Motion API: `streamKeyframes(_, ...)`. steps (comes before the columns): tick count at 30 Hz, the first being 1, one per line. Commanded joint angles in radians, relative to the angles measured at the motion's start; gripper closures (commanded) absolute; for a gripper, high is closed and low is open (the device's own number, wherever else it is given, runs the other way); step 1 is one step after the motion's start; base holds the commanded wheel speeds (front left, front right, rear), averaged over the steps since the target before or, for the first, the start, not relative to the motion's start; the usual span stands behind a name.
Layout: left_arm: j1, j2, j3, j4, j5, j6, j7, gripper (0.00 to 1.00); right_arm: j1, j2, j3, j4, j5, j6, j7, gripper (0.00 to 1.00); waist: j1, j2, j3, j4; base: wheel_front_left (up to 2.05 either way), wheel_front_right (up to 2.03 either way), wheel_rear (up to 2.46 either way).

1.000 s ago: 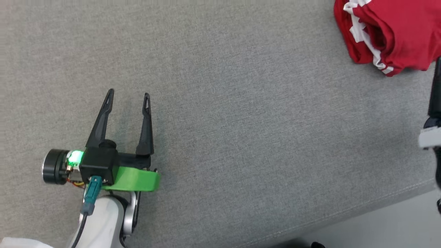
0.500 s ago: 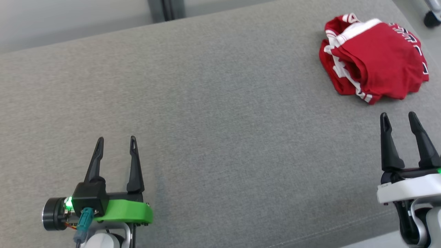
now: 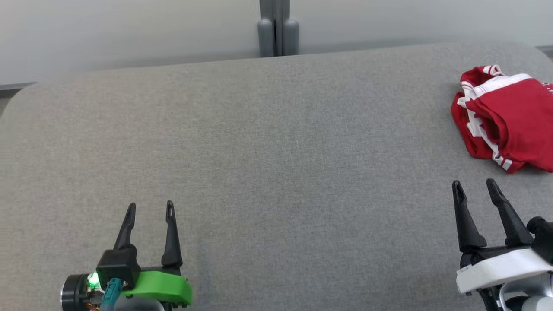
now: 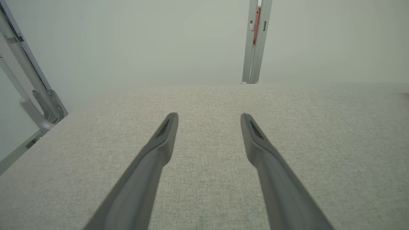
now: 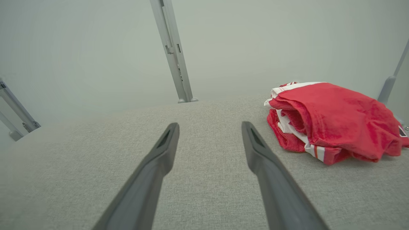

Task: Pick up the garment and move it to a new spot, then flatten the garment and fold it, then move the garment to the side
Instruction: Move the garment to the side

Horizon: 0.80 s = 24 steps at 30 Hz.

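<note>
Left gripper [image 3: 150, 204]: green mount [image 3: 162, 290] (teal plug [image 3: 111, 294]); right gripper [image 3: 474, 182]: white mount [image 3: 497, 268].

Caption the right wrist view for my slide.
Open right gripper, empty, with the red garment lying apart on the grey surface.

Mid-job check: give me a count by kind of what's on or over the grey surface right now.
Red and white garment: 1, folded up on the robot's right
Grippers: 2, the left gripper and the right gripper, both open and empty
Total: 3
</note>
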<state>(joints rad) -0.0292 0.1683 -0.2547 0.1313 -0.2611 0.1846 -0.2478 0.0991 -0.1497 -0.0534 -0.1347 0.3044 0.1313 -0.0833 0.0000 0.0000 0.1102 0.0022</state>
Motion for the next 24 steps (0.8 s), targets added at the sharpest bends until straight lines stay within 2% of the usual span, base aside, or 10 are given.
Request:
streamKeyframes(1, 0.019, 0.003, 0.003, 0.005, -0.01, -0.004, -0.007, 0.0, 0.02, 0.005, 0.001, -0.008, -0.005, -0.001, 0.008, 0.0, 0.0, 0.0, -0.042, 0.028, 0.0, 0.0, 0.0)
streamKeyframes(12, 0.048, 0.007, -0.009, 0.047, -0.026, -0.019, -0.009, 0.0, 0.078, 0.011, -0.001, -0.045, -0.038, -0.001, 0.052, 0.0, 0.0, 0.0, -0.097, 0.013, 0.0, 0.0, 0.0)
streamKeyframes(24, 0.042, 0.011, -0.017, 0.075, -0.034, -0.02, -0.008, 0.0, 0.089, 0.015, -0.004, -0.069, -0.044, -0.001, 0.071, 0.0, 0.0, 0.0, -0.106, 0.016, 0.0, 0.0, 0.0)
